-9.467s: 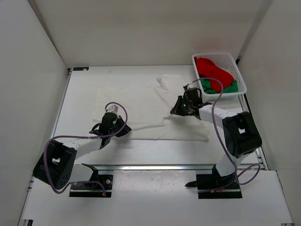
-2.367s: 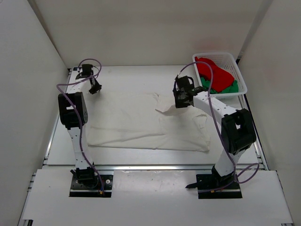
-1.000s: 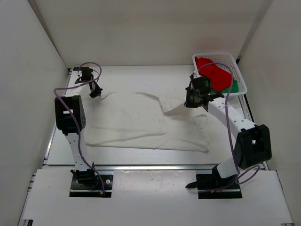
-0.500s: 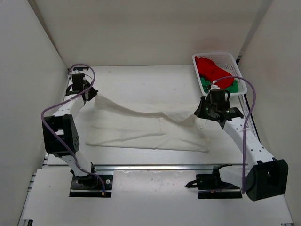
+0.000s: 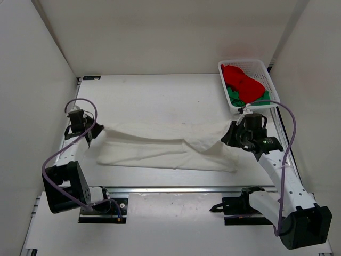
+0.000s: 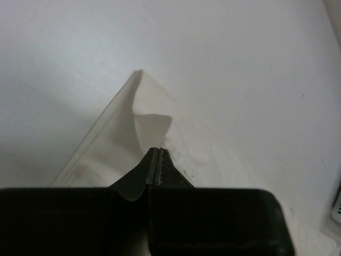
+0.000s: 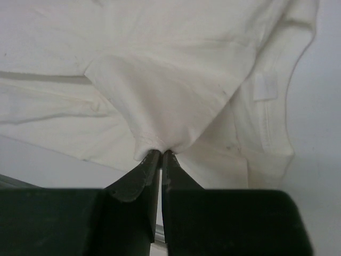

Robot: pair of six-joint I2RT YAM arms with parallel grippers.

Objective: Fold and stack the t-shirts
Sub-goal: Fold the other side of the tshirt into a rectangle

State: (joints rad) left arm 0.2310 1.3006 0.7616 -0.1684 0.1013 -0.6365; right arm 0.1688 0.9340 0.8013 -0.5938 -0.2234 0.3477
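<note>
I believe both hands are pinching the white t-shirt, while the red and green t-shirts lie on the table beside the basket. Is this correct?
Not quite. The red t-shirt and green t-shirt lie inside the white basket, not beside it, as the top external view shows. The left hand and right hand do each pinch the white t-shirt.

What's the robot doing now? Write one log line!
white shirt: far edge raised | left gripper: shut on shirt | right gripper: shut on shirt | red shirt, green shirt: in basket

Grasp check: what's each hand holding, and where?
Both pinch the white cloth t-shirt: left hand at the lifted edge's left end, right hand at its right end.
</note>
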